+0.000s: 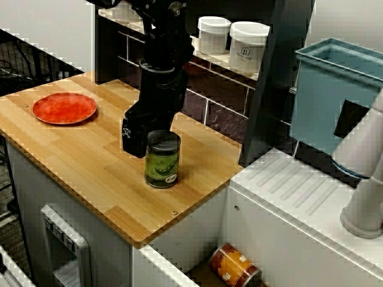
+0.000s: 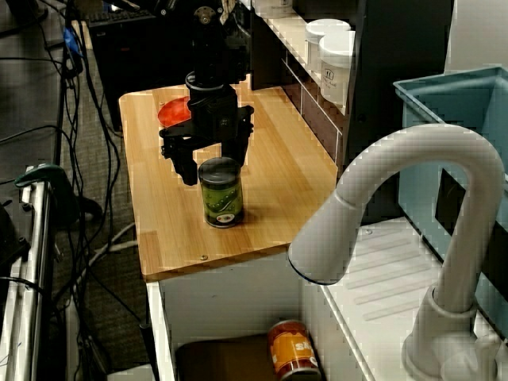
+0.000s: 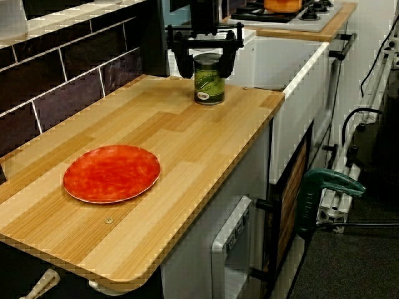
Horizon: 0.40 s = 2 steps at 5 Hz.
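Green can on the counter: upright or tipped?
Upright. The green can stands on its base on the counter, lid up; the open pincer straddles its top.

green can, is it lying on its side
No, the green can stands upright on the wooden counter.

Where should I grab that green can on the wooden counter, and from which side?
Grip the green can by its upper wall, probably from straight above: it stands upright with both sides free, and the open gripper straddles its top.
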Tool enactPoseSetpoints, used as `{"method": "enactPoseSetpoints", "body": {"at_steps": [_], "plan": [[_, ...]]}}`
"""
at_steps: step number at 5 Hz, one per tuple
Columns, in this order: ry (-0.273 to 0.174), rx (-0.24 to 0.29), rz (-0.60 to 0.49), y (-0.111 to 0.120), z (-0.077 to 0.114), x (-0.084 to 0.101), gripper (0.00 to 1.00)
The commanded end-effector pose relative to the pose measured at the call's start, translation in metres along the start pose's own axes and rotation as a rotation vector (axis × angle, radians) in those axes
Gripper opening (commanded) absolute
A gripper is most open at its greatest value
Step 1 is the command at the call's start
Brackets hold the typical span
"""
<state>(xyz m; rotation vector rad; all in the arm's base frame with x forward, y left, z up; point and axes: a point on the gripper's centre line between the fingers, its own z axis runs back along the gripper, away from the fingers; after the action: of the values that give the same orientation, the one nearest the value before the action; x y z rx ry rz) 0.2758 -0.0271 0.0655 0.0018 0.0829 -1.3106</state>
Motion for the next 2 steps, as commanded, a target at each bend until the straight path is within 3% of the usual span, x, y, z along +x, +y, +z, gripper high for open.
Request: {"method": "enactPoseSetpoints", "body": {"at_steps": [1,2], "plan": [[-0.046,0.037,0.037,0.0004,0.0236,-0.0338,1.00],[-0.067,0.031,0.029,0.0000,0.0331,-0.0400,1.00]]}}
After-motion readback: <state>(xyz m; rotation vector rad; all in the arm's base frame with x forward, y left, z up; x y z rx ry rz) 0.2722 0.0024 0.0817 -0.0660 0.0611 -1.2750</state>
